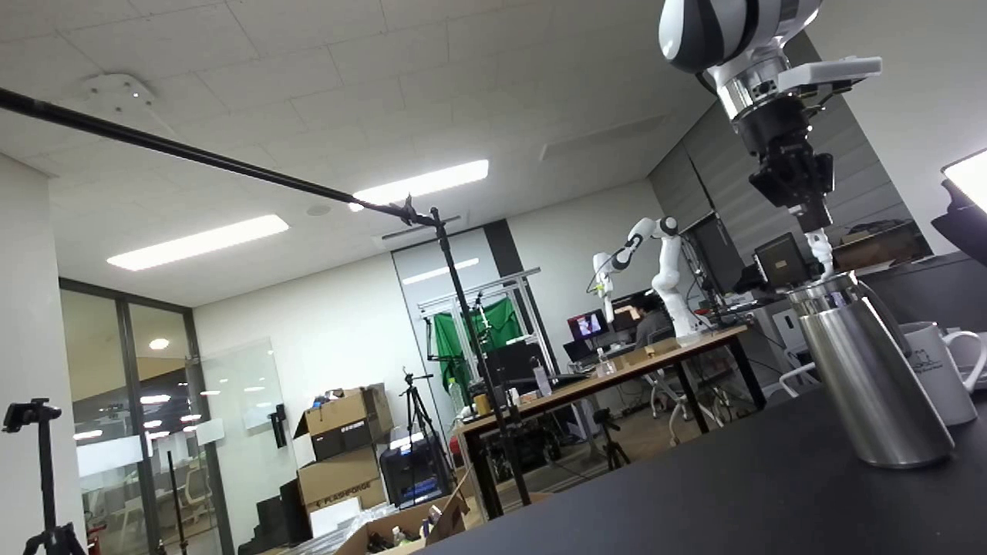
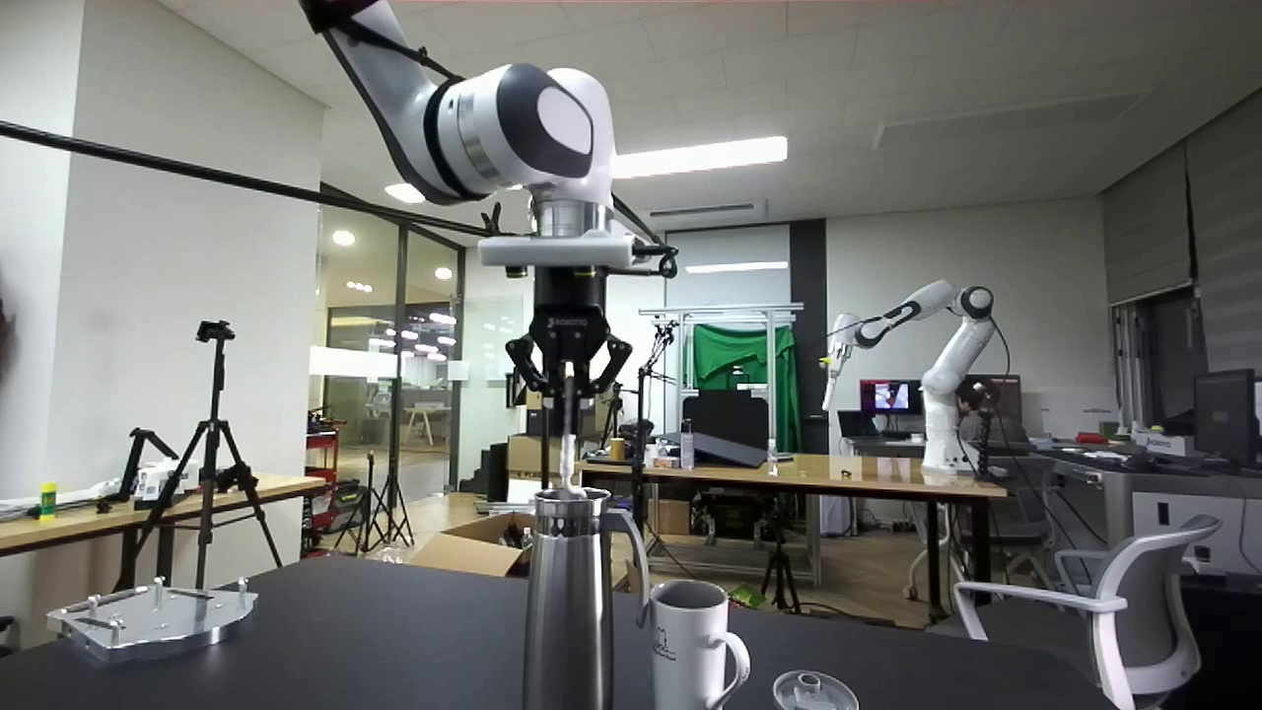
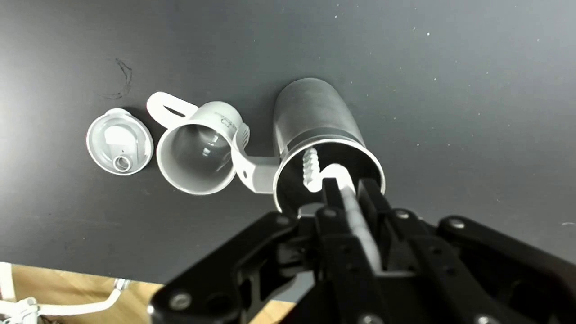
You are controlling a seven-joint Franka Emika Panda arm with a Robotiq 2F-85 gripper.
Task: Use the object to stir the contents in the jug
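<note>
— At the gripper [image 3: 351, 186], holding what?
— Pinching the pale stirrer [image 3: 360, 225], with jaws narrow around it.
— And below?
— Down through the mouth of the jug [image 2: 572, 621]. In both exterior views, hidden below the rim; from the wrist alone, a twisted whitish shape [image 3: 311, 164] inside, stirrer or reflection, cannot tell.
— Farther out?
— Just beside the jug: white mug [image 3: 221, 114]. Past that: lid [image 3: 119, 141], whole from the wrist, cut off in an exterior view. Well apart, solely in an exterior view: metallic plate [image 2: 153, 631].

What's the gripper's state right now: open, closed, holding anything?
Gripper: closed, holding the pale stick, its lower end inside the mouth of the steel jug.
</note>
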